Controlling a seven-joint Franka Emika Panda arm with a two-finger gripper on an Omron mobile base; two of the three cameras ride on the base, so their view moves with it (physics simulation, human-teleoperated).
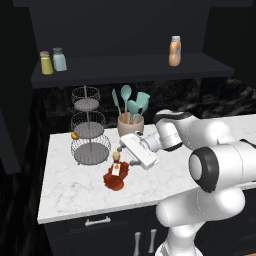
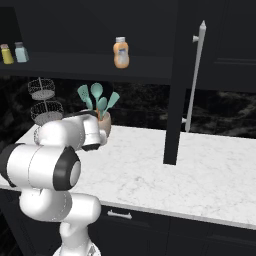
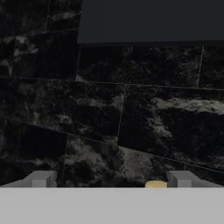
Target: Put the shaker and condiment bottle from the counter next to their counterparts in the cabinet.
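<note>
Hovering wide open and empty, the end effector [image 1: 121, 154] brackets the bottle [image 1: 115, 175] standing on the counter [image 1: 70, 192]; likely rigid, slick and top-light, best gripped at its neck.

- A kitchen, rendered; the white marble-look counter [image 1: 70, 192] runs over dark drawer fronts with silver handles [image 1: 97, 221]
- Behind the counter, a dark veined stone backsplash [image 3: 131, 113]; above it, a black shelf board [image 1: 130, 70] of the wall cabinet
- On that shelf, a yellow shaker [image 1: 46, 63], a teal shaker [image 1: 59, 59], an orange bottle [image 1: 174, 51]
- On the counter, a crock of teal utensils [image 1: 131, 112] beside a tiered wire basket stand [image 1: 89, 127]; a dark red bottle [image 1: 115, 175] in front of both
</note>
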